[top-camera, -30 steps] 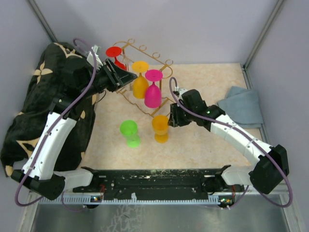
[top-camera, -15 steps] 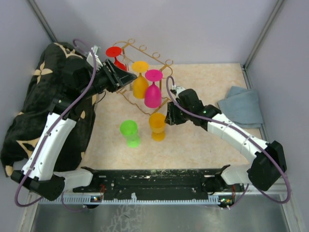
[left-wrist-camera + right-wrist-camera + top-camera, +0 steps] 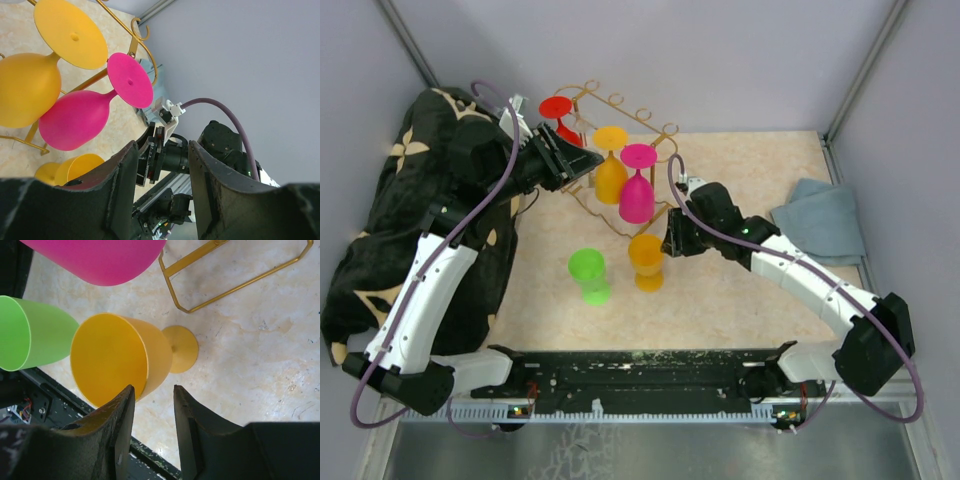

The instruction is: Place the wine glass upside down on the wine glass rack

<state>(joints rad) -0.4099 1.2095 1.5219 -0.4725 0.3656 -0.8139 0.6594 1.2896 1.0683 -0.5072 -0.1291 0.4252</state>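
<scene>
The yellow wine glass [image 3: 647,262] is stood upright beside the gold rack [image 3: 235,288], by the half-open, empty right gripper [image 3: 154,395]. Judged light and slick (likely plastic), it is best pinched at the stem.

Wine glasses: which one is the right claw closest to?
The orange glass standing upright beside the green glass, at the right gripper. The other orange glass, red glass and pink glass hang inverted on the rack.

The right gripper [image 3: 153,390] is straddling the rim of the orange wine glass [image 3: 112,357], jaws apart; contact is possibly occurring. A green glass [image 3: 30,332] is standing just beside it.
</scene>
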